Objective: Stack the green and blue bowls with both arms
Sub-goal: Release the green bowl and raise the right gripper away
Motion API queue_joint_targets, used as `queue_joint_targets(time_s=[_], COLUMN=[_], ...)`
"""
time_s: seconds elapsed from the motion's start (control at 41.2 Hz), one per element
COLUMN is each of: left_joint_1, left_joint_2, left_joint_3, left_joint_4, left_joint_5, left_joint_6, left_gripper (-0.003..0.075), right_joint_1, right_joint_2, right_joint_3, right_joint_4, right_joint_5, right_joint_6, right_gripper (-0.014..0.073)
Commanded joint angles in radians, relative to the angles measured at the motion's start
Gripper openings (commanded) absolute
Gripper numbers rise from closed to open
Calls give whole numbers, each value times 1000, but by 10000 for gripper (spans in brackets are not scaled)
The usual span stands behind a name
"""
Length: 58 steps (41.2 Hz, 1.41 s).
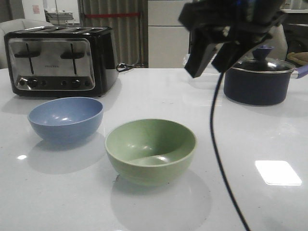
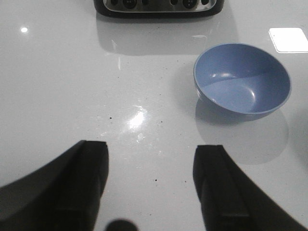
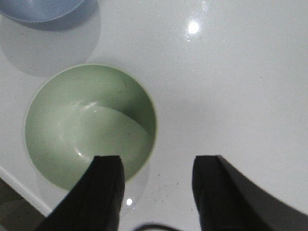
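The pale green bowl point(image 1: 150, 150) stands upright and empty on the white table point(image 1: 250, 139), near its front middle. To its left, a short gap away, sits the dusty blue bowl point(image 1: 65, 118), also empty. My right gripper point(image 1: 212, 63) hangs open high above the table, to the right of the green bowl. In the right wrist view this gripper point(image 3: 158, 166) is open and empty, one finger over the rim of the green bowl point(image 3: 89, 125); the blue bowl point(image 3: 41, 9) shows at the edge. My left gripper point(image 2: 151, 154) is open over bare table, apart from the blue bowl point(image 2: 243, 79).
A black and silver toaster point(image 1: 60, 60) stands at the back left, behind the blue bowl. A dark lidded pot point(image 1: 260, 79) sits at the back right. A thin black cable point(image 1: 216, 144) hangs from the right arm down past the green bowl's right side.
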Motion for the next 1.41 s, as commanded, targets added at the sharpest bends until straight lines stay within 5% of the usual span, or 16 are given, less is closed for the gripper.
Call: queue_joint_targets(time_s=[0.0,0.461,0.801,1.14,1.383], left_joint_1=[2,2,-5,-92,-112], left_joint_2=[4,4,38,322,623], left_joint_3=[-36,-36,-81,-272,-459], left_joint_4=[-10,-10,-10,-10,-15], left_joint_5=[-72,-84,-47,-6,10], left_joint_6=[-9,-9,37,55,55], left_gripper=[456,456,456,464,606], right_joint_1=[-1,-1,-1,-1,-1], right_joint_2=[-159,-613,-698,-698,-698], right_joint_3=[70,411,445,445,445], right_joint_4=[-6,-6,-6,-6,-6], right_joint_5=[-75,-91,-86,-86,-86], right_joint_6=[-18,-18,-18,-18,-18], right_gripper=[444,444,444,444,444])
